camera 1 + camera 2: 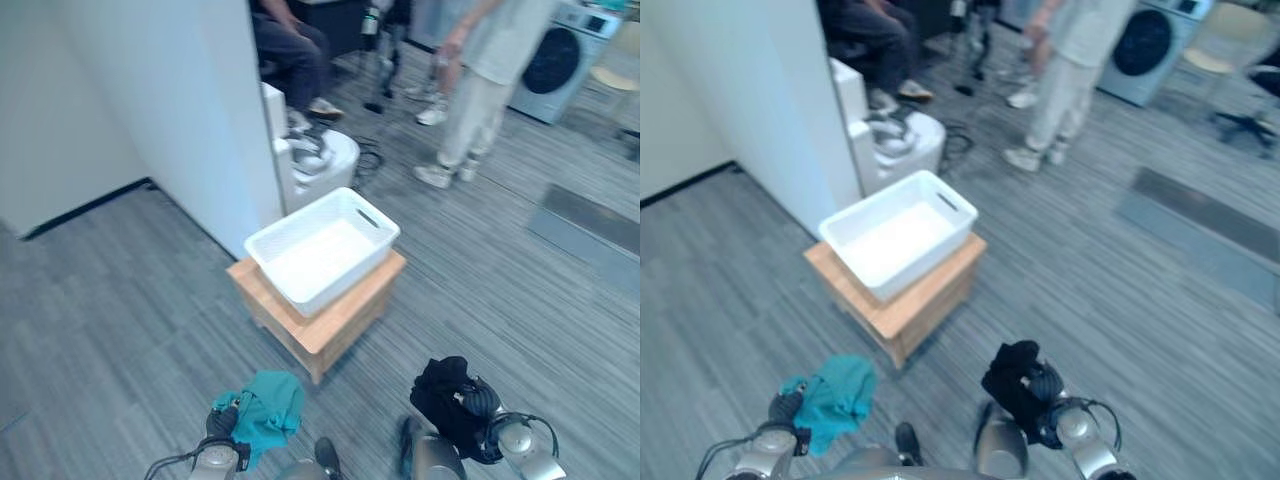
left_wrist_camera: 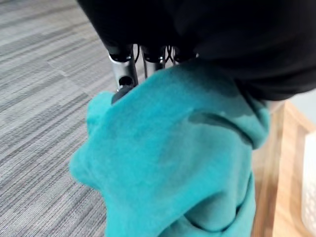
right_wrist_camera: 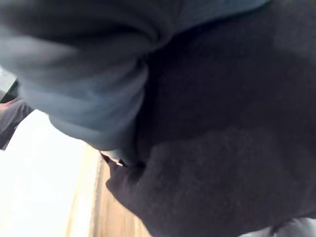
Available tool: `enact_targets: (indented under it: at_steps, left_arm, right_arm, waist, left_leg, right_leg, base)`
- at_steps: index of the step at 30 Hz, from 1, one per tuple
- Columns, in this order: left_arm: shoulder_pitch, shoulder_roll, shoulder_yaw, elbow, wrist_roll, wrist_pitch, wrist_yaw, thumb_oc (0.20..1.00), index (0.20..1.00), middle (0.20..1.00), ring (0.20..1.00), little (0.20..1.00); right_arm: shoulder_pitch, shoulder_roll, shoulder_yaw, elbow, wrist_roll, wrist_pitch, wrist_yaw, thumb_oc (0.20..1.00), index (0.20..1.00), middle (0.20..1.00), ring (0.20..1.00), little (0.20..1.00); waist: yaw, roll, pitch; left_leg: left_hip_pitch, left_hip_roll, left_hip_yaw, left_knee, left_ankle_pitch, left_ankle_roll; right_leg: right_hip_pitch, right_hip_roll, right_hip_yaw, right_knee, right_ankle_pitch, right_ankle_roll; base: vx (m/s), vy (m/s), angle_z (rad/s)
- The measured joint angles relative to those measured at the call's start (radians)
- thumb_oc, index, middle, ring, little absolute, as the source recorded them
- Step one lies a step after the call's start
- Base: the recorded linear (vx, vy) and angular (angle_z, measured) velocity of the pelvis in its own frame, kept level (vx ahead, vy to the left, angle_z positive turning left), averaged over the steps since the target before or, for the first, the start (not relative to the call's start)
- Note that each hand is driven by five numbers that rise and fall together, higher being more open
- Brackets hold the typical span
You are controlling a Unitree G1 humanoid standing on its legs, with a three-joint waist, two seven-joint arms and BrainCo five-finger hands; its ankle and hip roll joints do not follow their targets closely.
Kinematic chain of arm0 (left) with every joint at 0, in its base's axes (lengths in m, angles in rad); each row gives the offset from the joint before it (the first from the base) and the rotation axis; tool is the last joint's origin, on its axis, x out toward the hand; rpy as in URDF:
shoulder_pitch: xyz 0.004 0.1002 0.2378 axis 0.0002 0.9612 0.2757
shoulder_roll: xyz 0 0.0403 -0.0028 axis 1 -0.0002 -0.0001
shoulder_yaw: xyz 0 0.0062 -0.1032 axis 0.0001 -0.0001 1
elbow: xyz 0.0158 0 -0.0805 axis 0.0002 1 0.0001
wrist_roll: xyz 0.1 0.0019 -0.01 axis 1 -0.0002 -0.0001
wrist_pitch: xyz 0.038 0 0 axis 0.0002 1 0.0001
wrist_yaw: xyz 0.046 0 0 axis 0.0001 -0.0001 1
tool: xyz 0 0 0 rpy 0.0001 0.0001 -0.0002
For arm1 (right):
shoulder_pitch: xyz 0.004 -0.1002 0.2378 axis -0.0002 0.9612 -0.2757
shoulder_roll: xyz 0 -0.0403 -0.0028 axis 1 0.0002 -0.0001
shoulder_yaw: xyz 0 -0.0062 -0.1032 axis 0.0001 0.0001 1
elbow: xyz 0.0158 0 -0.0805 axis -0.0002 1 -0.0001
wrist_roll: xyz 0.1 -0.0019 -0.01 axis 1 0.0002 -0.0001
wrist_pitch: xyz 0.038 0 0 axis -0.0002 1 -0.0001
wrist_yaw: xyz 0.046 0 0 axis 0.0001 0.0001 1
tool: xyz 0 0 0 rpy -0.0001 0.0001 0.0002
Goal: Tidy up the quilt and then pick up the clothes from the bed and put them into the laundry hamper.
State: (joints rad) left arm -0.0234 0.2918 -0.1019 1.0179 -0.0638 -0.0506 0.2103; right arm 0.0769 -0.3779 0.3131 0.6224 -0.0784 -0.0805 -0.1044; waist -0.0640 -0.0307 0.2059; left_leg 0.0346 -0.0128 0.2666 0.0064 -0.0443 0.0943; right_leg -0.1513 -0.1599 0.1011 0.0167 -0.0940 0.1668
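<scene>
Nearest the camera, the left hand (image 1: 222, 424) holds a teal garment (image 1: 268, 405), its fingers (image 2: 123, 76) curled into the cloth, as the left wrist view shows: the bundle bulges out past the fingertips and hangs down below them, its long axis running roughly from the hand toward the white hamper (image 1: 322, 247). The right hand (image 1: 478, 402) carries a black garment (image 1: 442, 398) bunched over and in front of its fingers; the right wrist view shows dark and grey-blue folds wrapped close across the hand, so the fingers themselves are hidden and whether they are curled round the cloth cannot be told. That bundle is a compact lump with no clear long axis, sitting on the hamper side of the hand. Both garments are held off the floor, well apart from each other. Beyond the fingers of both hands stands a low wooden stool (image 1: 330, 322) with the hamper on top, empty and turned at an angle, one handle slot on its far end. The floor (image 1: 120, 300) is grey striped carpet. Left of the hamper rises a white partition wall (image 1: 170, 110). Farther off, a seated person (image 1: 290, 50) and a standing person (image 1: 480, 80) show, and a washing machine (image 1: 565, 55) stands at the far right
</scene>
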Motion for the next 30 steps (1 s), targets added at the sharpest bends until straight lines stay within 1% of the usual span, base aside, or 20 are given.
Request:
enact_targets:
  at_steps: [1, 2, 3, 5, 6, 7, 8, 9, 10, 11, 12, 13, 14, 17, 18, 22, 24, 26, 29, 30]
  left_arm:
    - [-0.012, 0.01, -0.003, 0.034, 0.001, 0.001, 0.013, 0.2, 0.2, 0.2, 0.2, 0.2]
    - [-0.011, 0.024, -0.004, 0.053, 0.002, -0.007, 0.013, 0.2, 0.2, 0.2, 0.2, 0.2]
    - [0.021, 0.041, -0.005, 0.062, 0.002, -0.008, 0.013, 0.2, 0.2, 0.2, 0.2, 0.2]
    - [0.062, 0.049, 0.011, 0.056, 0.006, -0.01, 0.014, 0.2, 0.2, 0.2, 0.2, 0.2]
    - [0.063, 0.057, -0.001, 0.054, 0.007, -0.013, 0.015, 0.2, 0.2, 0.2, 0.2, 0.2]
    - [0.064, 0.035, 0.03, 0.017, 0.006, -0.014, 0.009, 0.2, 0.2, 0.2, 0.2, 0.2]
    - [0.054, 0.021, 0.029, -0.009, 0.006, -0.017, 0.011, 0.2, 0.2, 0.2, 0.2, 0.2]
    - [0.067, 0.006, 0.028, -0.04, 0.006, -0.022, 0.008, 0.2, 0.2, 0.2, 0.2, 0.2]
    - [0.081, -0.001, 0.025, -0.067, 0.006, -0.025, 0.005, 0.2, 0.2, 0.2, 0.2, 0.2]
    - [0.101, -0.003, 0.006, -0.077, 0.008, -0.028, -0.002, 0.2, 0.2, 0.2, 0.2, 0.2]
    - [0.104, -0.007, 0.007, -0.066, 0.008, -0.027, -0.01, 0.2, 0.2, 0.2, 0.2, 0.2]
    - [0.109, -0.012, 0.012, -0.055, 0.008, -0.026, -0.016, 0.2, 0.2, 0.2, 0.2, 0.2]
    - [0.12, -0.012, 0.014, -0.059, 0.007, -0.027, -0.021, 0.2, 0.2, 0.2, 0.2, 0.2]
    - [0.122, -0.003, 0.036, -0.048, 0.004, -0.027, -0.025, 0.2, 0.2, 0.2, 0.2, 0.2]
    - [0.105, 0.0, 0.031, -0.048, 0.004, -0.027, -0.029, 0.2, 0.2, 0.2, 0.2, 0.2]
    - [0.103, 0.023, 0.032, -0.047, 0.003, -0.028, -0.041, 0.2, 0.2, 0.2, 0.2, 0.2]
    - [0.099, 0.03, 0.033, -0.043, 0.001, -0.03, -0.04, 0.2, 0.2, 0.2, 0.2, 0.2]
    - [0.094, 0.031, 0.029, -0.03, -0.003, -0.029, -0.038, 0.2, 0.2, 0.2, 0.2, 0.2]
    - [0.093, 0.033, 0.029, -0.063, -0.013, -0.032, -0.036, 0.2, 0.2, 0.2, 0.2, 0.2]
    - [0.102, 0.044, 0.017, -0.12, -0.024, -0.036, -0.032, 0.2, 0.2, 0.2, 0.2, 0.2]
  right_arm:
    - [-0.007, 0.001, 0.002, -0.006, -0.001, 0.0, 0.001, 0.2, 0.2, 0.2, 0.2, 0.2]
    - [-0.009, 0.006, 0.002, -0.008, -0.001, 0.003, 0.003, 0.2, 0.2, 0.2, 0.2, 0.2]
    - [-0.011, 0.024, 0.004, -0.019, -0.001, 0.004, 0.005, 0.2, 0.2, 0.2, 0.2, 0.2]
    - [-0.007, 0.031, 0.013, -0.046, -0.006, 0.006, 0.011, 0.2, 0.2, 0.2, 0.2, 0.2]
    - [0.016, 0.026, 0.002, -0.077, -0.009, 0.002, 0.01, 0.2, 0.2, 0.2, 0.2, 0.2]
    - [0.015, -0.014, -0.031, -0.13, -0.017, 0.006, 0.012, 0.2, 0.2, 0.2, 0.2, 0.2]
    - [0.021, -0.046, -0.064, -0.154, -0.022, 0.007, 0.01, 0.2, 0.2, 0.2, 0.2, 0.2]
    - [0.006, -0.088, -0.088, -0.172, -0.022, 0.017, -0.003, 0.2, 0.2, 0.2, 0.2, 0.2]
    - [-0.023, -0.128, -0.102, -0.196, -0.022, 0.023, -0.012, 0.2, 0.2, 0.2, 0.2, 0.2]
    - [-0.093, -0.179, -0.142, -0.228, -0.023, 0.014, -0.035, 0.2, 0.2, 0.2, 0.2, 0.2]
    - [-0.128, -0.202, -0.17, -0.248, -0.025, 0.014, -0.049, 0.2, 0.2, 0.2, 0.2, 0.2]
    - [-0.139, -0.233, -0.197, -0.303, -0.031, 0.017, -0.052, 0.2, 0.2, 0.2, 0.2, 0.2]
    - [-0.148, -0.293, -0.211, -0.383, -0.032, 0.006, -0.062, 0.2, 0.2, 0.2, 0.2, 0.2]
    - [-0.222, -0.324, -0.242, -0.418, -0.04, -0.004, -0.085, 0.2, 0.2, 0.2, 0.2, 0.2]
    - [-0.239, -0.357, -0.215, -0.422, -0.04, -0.004, -0.085, 0.2, 0.2, 0.2, 0.2, 0.2]
    - [-0.433, -0.444, -0.113, -0.428, -0.041, -0.008, -0.067, 0.2, 0.2, 0.2, 0.2, 0.2]
    - [-0.514, -0.449, -0.069, -0.432, -0.041, -0.02, -0.067, 0.2, 0.2, 0.2, 0.2, 0.2]
    - [-0.616, -0.454, 0.017, -0.427, -0.041, -0.029, -0.063, 0.2, 0.2, 0.2, 0.2, 0.2]
    - [-0.701, -0.456, 0.091, -0.4, -0.041, -0.034, -0.061, 0.2, 0.2, 0.2, 0.2, 0.2]
    - [-0.757, -0.458, 0.141, -0.365, -0.041, -0.04, -0.06, 0.2, 0.2, 0.2, 0.2, 0.2]
  waist:
    - [-0.019, -0.004, 0.004]
    - [-0.013, -0.018, 0.005]
    - [-0.008, -0.051, 0.003]
    - [-0.01, -0.081, -0.006]
    - [-0.016, -0.102, -0.019]
    - [-0.023, -0.086, 0.015]
    - [-0.036, -0.083, 0.025]
    - [-0.03, -0.079, 0.025]
    - [-0.022, -0.074, 0.028]
    - [-0.005, -0.063, 0.035]
    - [-0.015, -0.057, 0.039]
    - [-0.017, -0.048, 0.04]
    - [-0.042, -0.046, 0.038]
    - [-0.037, -0.047, 0.033]
    - [-0.042, -0.051, 0.029]
    - [-0.024, -0.051, 0.028]
    - [0.0, -0.047, 0.027]
    - [-0.002, -0.045, 0.029]
    - [0.049, -0.027, 0.041]
    - [0.052, -0.018, 0.049]
  left_leg:
    - [0.008, 0.005, -0.043, -0.016, 0.018, 0.001]
    - [0.03, 0.002, -0.041, -0.033, 0.025, -0.014]
    - [0.07, -0.001, -0.05, -0.046, 0.017, -0.04]
    - [0.094, 0.022, -0.085, -0.03, -0.036, -0.089]
    - [0.076, 0.045, -0.074, 0.003, -0.049, -0.099]
    - [0.016, 0.141, 0.017, 0.149, -0.063, -0.141]
    - [-0.05, 0.192, 0.099, 0.277, -0.087, -0.155]
    - [-0.07, 0.222, 0.187, 0.291, -0.087, -0.153]
    - [-0.085, 0.232, 0.264, 0.285, -0.087, -0.153]
    - [-0.095, 0.221, 0.296, 0.242, -0.078, -0.149]
    - [-0.09, 0.213, 0.302, 0.208, -0.067, -0.146]
    - [-0.075, 0.21, 0.332, 0.176, -0.04, -0.122]
    - [-0.02, 0.209, 0.371, 0.105, 0.01, -0.142]
    - [-0.005, 0.18, 0.328, 0.01, 0.079, -0.136]
    - [-0.003, 0.171, 0.32, -0.01, 0.087, -0.134]
    - [0.011, 0.153, 0.315, -0.058, 0.125, -0.122]
    - [0.0, 0.153, 0.297, -0.06, 0.128, -0.121]
    - [-0.018, 0.152, 0.298, -0.059, 0.131, -0.122]
    - [-0.06, 0.151, 0.292, -0.06, 0.148, -0.11]
    - [-0.088, 0.15, 0.275, -0.058, 0.15, -0.11]
  right_leg:
    - [0.005, -0.005, 0.072, -0.097, 0.072, -0.002]
    - [-0.001, -0.014, 0.049, -0.1, 0.105, -0.01]
    - [0.01, -0.035, -0.02, -0.097, 0.158, -0.018]
    - [0.048, -0.032, -0.07, -0.066, 0.161, -0.018]
    - [0.071, -0.03, -0.078, -0.083, 0.184, -0.016]
    - [0.125, 0.001, -0.173, -0.093, 0.229, -0.035]
    - [0.142, 0.01, -0.222, -0.103, 0.233, -0.043]
    - [0.152, 0.023, -0.251, -0.102, 0.242, -0.073]
    - [0.156, 0.039, -0.26, -0.104, 0.239, -0.094]
    - [0.151, 0.06, -0.259, -0.098, 0.244, -0.103]
    - [0.158, 0.067, -0.276, -0.099, 0.239, -0.11]
    - [0.172, 0.071, -0.308, -0.105, 0.234, -0.113]
    - [0.198, 0.074, -0.327, -0.103, 0.218, -0.112]
    - [0.217, 0.077, -0.361, -0.102, 0.205, -0.106]
    - [0.213, 0.075, -0.368, -0.099, 0.202, -0.105]
    - [0.205, 0.074, -0.376, -0.099, 0.203, -0.107]
    - [0.205, 0.074, -0.39, -0.099, 0.204, -0.108]
    - [0.184, 0.073, -0.39, -0.099, 0.204, -0.108]
    - [0.149, 0.072, -0.4, -0.099, 0.21, -0.111]
    - [0.126, 0.07, -0.41, -0.099, 0.211, -0.111]
  base:
    - [0.22, -0.213, 1.04]
    - [0.35, -0.56, 0.88]
    - [0.22, -0.453, 0.33]
    - [0.18, -0.366, 0.54]
    - [0.17, -0.36, 1.36]
    - [0.1, -0.302, 1.72]
    - [0.0, -0.135, 1.72]
    - [0.01, -0.067, 1.0]
    - [0.08, -0.046, 0.35]
    - [0.12, -0.032, 0.04]
    - [0.11, -0.006, 0.08]
    - [0.13, -0.013, 0.51]
    - [0.09, -0.035, 0.59]
    - [0.14, -0.078, 0.33]
    - [0.1, -0.054, 0.43]
    - [0.04, -0.046, 0.09]
    - [-0.02, -0.05, 0.16]
    - [-0.05, -0.046, 0.09]
    - [-0.11, -0.061, 0.1]
    - [-0.09, -0.046, 0.26]
